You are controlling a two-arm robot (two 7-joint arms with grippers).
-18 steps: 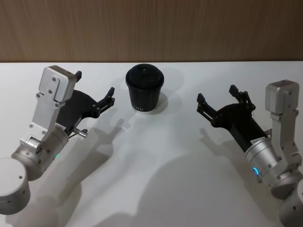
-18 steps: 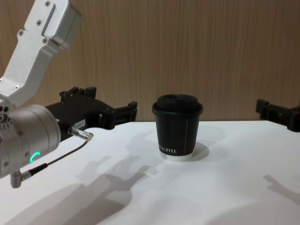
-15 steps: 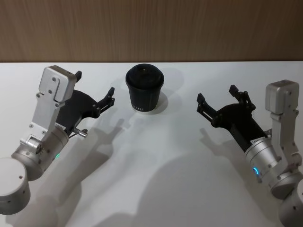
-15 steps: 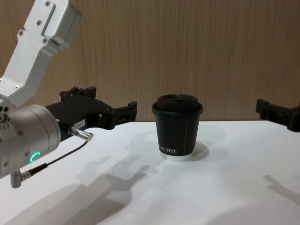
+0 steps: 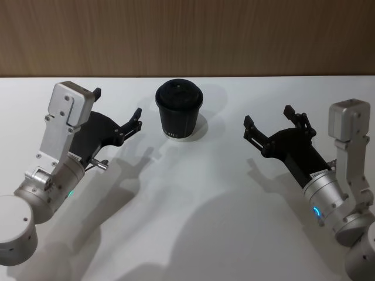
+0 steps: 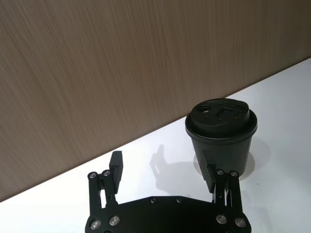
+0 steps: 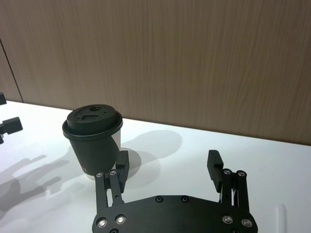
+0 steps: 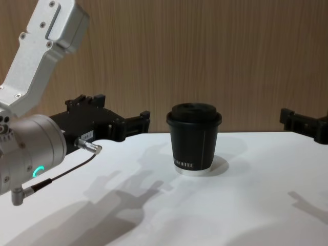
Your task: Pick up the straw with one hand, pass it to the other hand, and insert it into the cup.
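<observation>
Cup (image 5: 179, 111): black, domed lid on, standing upright on the white table (image 5: 193, 211) at upper centre of the head view, close to the wood-panelled wall (image 5: 187, 35); white lettering is visible low on its side in the chest view (image 8: 193, 141). Left gripper (image 5: 117, 104): located at left of the head view, held above the table, fingers spread wide with nothing between them, tips directed toward the cup and stopping just short of it. In the left wrist view (image 6: 164, 167) one finger (image 6: 115, 165) stands clear over the table, and the other overlaps the cup (image 6: 221, 136) at its base; no contact can be confirmed there. In the chest view the left gripper (image 8: 115, 110) is level with the upper half of the cup and apart from it. Right gripper (image 5: 269, 117): at right of the head view, also above the table, fingers spread wide and empty, well apart from the cup. The right wrist view (image 7: 167, 161) shows the cup (image 7: 95, 141) beyond the finger at left of frame. A faint pale streak (image 7: 280, 216) lies on the table at lower right of that view; whether this is the straw cannot be told.
</observation>
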